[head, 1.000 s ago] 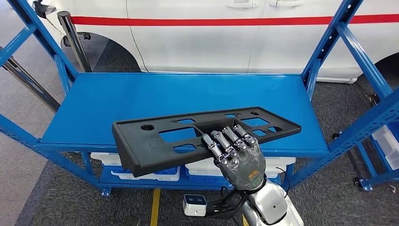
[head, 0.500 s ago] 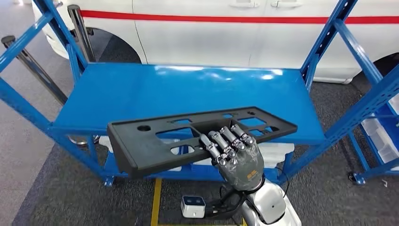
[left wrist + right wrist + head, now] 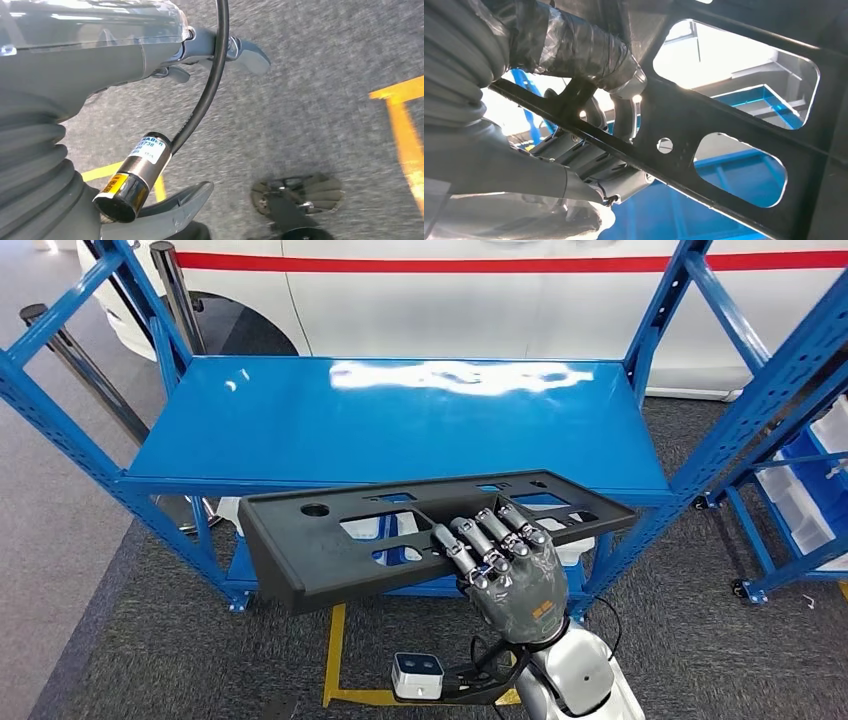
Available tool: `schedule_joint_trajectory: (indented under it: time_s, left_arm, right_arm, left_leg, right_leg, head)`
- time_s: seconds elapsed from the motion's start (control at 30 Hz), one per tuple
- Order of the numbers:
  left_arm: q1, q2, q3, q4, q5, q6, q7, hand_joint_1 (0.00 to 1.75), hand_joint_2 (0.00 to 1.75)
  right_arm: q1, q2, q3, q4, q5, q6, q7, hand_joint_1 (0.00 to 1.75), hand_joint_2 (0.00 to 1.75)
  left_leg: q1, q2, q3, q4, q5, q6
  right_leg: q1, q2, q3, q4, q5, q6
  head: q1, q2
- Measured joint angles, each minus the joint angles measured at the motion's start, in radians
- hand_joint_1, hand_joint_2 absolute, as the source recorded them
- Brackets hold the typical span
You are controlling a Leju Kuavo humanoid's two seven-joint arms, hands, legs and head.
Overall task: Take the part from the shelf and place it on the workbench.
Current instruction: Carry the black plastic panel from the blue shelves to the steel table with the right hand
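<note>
While the blue shelf (image 3: 400,420) stands ahead with its top deck bare and glossy, two dark posts (image 3: 90,365) lean at about ten o'clock beside its left uprights, and a white vehicle with a red stripe (image 3: 450,300) sits behind it at twelve o'clock. Just in front of the shelf's near edge, clear of the deck, hangs the part (image 3: 330,550), a long black panel with rectangular cut-outs and a round hole near its left end, tilted so that end sits lower. Toward five o'clock from the panel's centre, the right hand (image 3: 510,575) grips it, fingers curled over the near rim and thumb beneath, as the right wrist view confirms from under the panel. Yellow floor tape (image 3: 335,660) lies below. The left hand (image 3: 100,55) hangs over grey carpet, its fingers apart around nothing.
</note>
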Motion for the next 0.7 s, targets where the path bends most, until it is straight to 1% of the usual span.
schedule_joint_trajectory:
  time_s: [0.03,0.07,0.1,0.13,0.17,0.2,0.23,0.27,0.3,0.33,0.37,0.4,0.43,0.47,0.5,0.53,0.57,0.6,0.63,0.67,0.7]
  left_arm:
    - [0.0,0.0,0.0,0.0,0.0,0.0,0.0,0.0,1.75]
    - [0.0,0.0,0.0,0.0,0.0,0.0,0.0,0.0,1.75]
    - [0.0,0.0,0.0,0.0,0.0,0.0,0.0,0.0,1.75]
    - [-0.001,0.0,0.0,0.0,0.0,0.0,0.0,0.0,1.75]
    - [-0.001,0.0,0.0,0.0,0.0,0.0,0.0,0.0,1.75]
    - [-0.001,0.0,0.0,0.0,0.0,0.0,0.0,0.0,1.75]
    - [-0.001,0.0,0.0,0.0,-0.001,0.0,0.0,0.0,1.75]
    - [-0.003,0.0,0.0,0.0,-0.002,0.0,0.0,0.0,1.75]
    - [-0.004,0.001,0.0,0.0,-0.003,0.0,0.0,0.0,1.75]
    - [-0.006,0.001,0.0,0.0,-0.004,0.001,0.0,0.0,1.75]
    - [-0.007,0.001,0.0,0.0,-0.006,0.001,0.0,0.0,1.75]
    - [-0.007,0.001,0.0,0.0,-0.008,0.001,-0.001,0.0,1.75]
    - [-0.006,0.001,0.001,0.0,-0.01,0.001,-0.001,0.0,1.75]
    - [-0.006,0.001,0.001,0.0,-0.012,0.001,-0.001,0.0,1.75]
    - [-0.006,0.001,0.001,0.0,-0.014,0.001,0.0,0.0,1.75]
    - [-0.006,0.001,0.002,0.0,-0.016,0.001,0.0,0.0,1.75]
    - [-0.006,0.001,0.003,0.0,-0.017,0.001,0.0,0.0,1.75]
    - [-0.006,0.001,0.004,0.0,-0.017,0.001,0.0,0.0,1.75]
    - [-0.005,0.001,0.005,0.0,-0.017,0.001,0.0,0.0,1.75]
    - [-0.004,0.001,0.006,0.0,-0.017,0.001,0.0,0.0,1.75]
    - [-0.004,0.001,0.008,0.0,-0.017,0.001,0.0,0.0,1.75]
  right_arm:
    - [0.0,0.002,-0.001,0.0,0.0,0.0,0.0,1.75,1.75]
    - [0.0,0.004,-0.002,0.0,0.0,0.0,0.0,1.75,1.75]
    - [0.001,0.005,-0.003,0.001,0.0,0.0,-0.001,1.75,1.75]
    - [0.001,0.005,-0.004,0.001,-0.002,0.0,-0.002,1.75,1.75]
    - [0.002,0.005,-0.005,0.003,-0.004,0.0,-0.006,1.75,1.75]
    - [0.003,0.005,-0.006,0.004,-0.008,0.0,-0.012,1.75,1.75]
    - [0.003,0.006,-0.007,0.006,-0.013,0.0,-0.018,1.75,1.75]
    - [0.004,0.007,-0.009,0.007,-0.016,0.0,-0.026,1.75,1.75]
    - [0.004,0.009,-0.011,0.008,-0.019,0.0,-0.033,1.75,1.75]
    - [0.005,0.011,-0.014,0.009,-0.022,0.0,-0.042,1.75,1.75]
    - [0.005,0.015,-0.017,0.009,-0.024,0.0,-0.051,1.75,1.75]
    - [0.006,0.018,-0.021,0.01,-0.027,0.0,-0.061,1.75,1.75]
    - [0.006,0.021,-0.026,0.01,-0.03,0.0,-0.071,1.75,1.75]
    - [0.008,0.023,-0.032,0.011,-0.033,0.0,-0.081,1.75,1.75]
    - [0.009,0.024,-0.04,0.011,-0.035,0.0,-0.09,1.75,1.75]
    - [0.01,0.026,-0.048,0.011,-0.036,0.0,-0.099,1.75,1.75]
    - [0.012,0.027,-0.056,0.012,-0.038,0.0,-0.108,1.75,1.75]
    - [0.012,0.03,-0.064,0.012,-0.04,0.0,-0.117,1.75,1.75]
    - [0.013,0.032,-0.071,0.013,-0.042,0.0,-0.125,1.75,1.75]
    - [0.014,0.035,-0.079,0.015,-0.044,0.0,-0.132,1.75,1.75]
    - [0.015,0.038,-0.086,0.017,-0.046,0.0,-0.14,1.75,1.75]
  left_leg:
    - [0.003,-0.001,-0.013,0.042,-0.05,-0.004]
    - [0.004,-0.001,-0.027,0.099,-0.103,-0.007]
    - [0.006,-0.001,-0.038,0.162,-0.142,-0.011]
    - [0.006,-0.001,-0.042,0.212,-0.156,-0.015]
    - [0.007,-0.001,-0.033,0.237,-0.145,-0.017]
    - [0.008,-0.001,-0.008,0.23,-0.117,-0.018]
    - [0.009,-0.001,0.034,0.188,-0.088,-0.018]
    - [0.01,-0.001,0.088,0.119,-0.077,-0.015]
    - [0.008,-0.002,0.142,0.043,-0.083,-0.012]
    - [0.006,-0.004,0.18,-0.015,-0.094,-0.007]
    - [0.002,-0.005,0.201,-0.053,-0.107,-0.002]
    - [-0.001,-0.006,0.204,-0.066,-0.106,0.003]
    - [0.0,-0.005,0.197,-0.068,-0.095,0.01]
    - [0.002,-0.003,0.189,-0.072,-0.082,0.018]
    - [0.004,0.0,0.177,-0.075,-0.067,0.027]
    - [0.006,0.003,0.162,-0.078,-0.051,0.034]
    - [0.004,0.004,0.144,-0.076,-0.037,0.039]
    - [0.002,0.004,0.126,-0.073,-0.024,0.042]
    - [0.001,0.005,0.107,-0.068,-0.013,0.042]
    - [0.0,0.005,0.087,-0.063,-0.002,0.041]
    - [0.0,0.005,0.068,-0.056,0.007,0.04]
  right_leg:
    - [-0.001,-0.002,-0.013,-0.001,0.012,-0.006]
    - [-0.001,-0.001,-0.028,0.0,0.024,-0.01]
    - [0.0,-0.002,-0.044,0.001,0.036,-0.009]
    - [0.0,-0.002,-0.059,0.003,0.047,-0.008]
    - [0.0,-0.003,-0.076,0.006,0.059,-0.007]
    - [0.0,-0.003,-0.093,0.01,0.069,-0.004]
    - [-0.001,-0.003,-0.108,0.014,0.079,-0.002]
    - [0.0,-0.003,-0.121,0.019,0.087,0.002]
    - [0.001,-0.003,-0.129,0.023,0.095,0.007]
    - [0.001,-0.003,-0.133,0.024,0.103,0.013]
    - [0.001,-0.003,-0.134,0.023,0.112,0.02]
    - [0.001,-0.003,-0.133,0.019,0.123,0.026]
    - [0.0,-0.001,-0.135,0.015,0.131,0.033]
    - [0.0,0.003,-0.142,0.02,0.124,0.039]
    - [0.001,0.006,-0.153,0.038,0.095,0.043]
    - [0.001,0.009,-0.167,0.075,0.048,0.045]
    - [0.001,0.009,-0.183,0.131,-0.01,0.046]
    - [0.001,0.009,-0.195,0.195,-0.057,0.046]
    - [0.0,0.009,-0.201,0.253,-0.081,0.047]
    - [0.0,0.009,-0.194,0.288,-0.078,0.047]
    - [0.0,0.009,-0.173,0.29,-0.056,0.046]
  head:
    - [-0.001,0.0]
    - [-0.002,0.0]
    - [-0.003,0.0]
    - [-0.002,0.0]
    - [-0.003,0.0]
    - [-0.003,0.0]
    - [-0.003,0.0]
    - [-0.003,0.0]
    - [-0.002,0.0]
    - [-0.002,0.0]
    - [-0.002,0.0]
    - [-0.002,0.0]
    - [-0.002,0.0]
    - [-0.003,0.0]
    - [-0.002,0.0]
    - [-0.001,0.0]
    - [0.0,0.0]
    - [0.0,0.0]
    - [0.0,0.0]
    - [0.0,0.0]
    - [0.0,0.0]
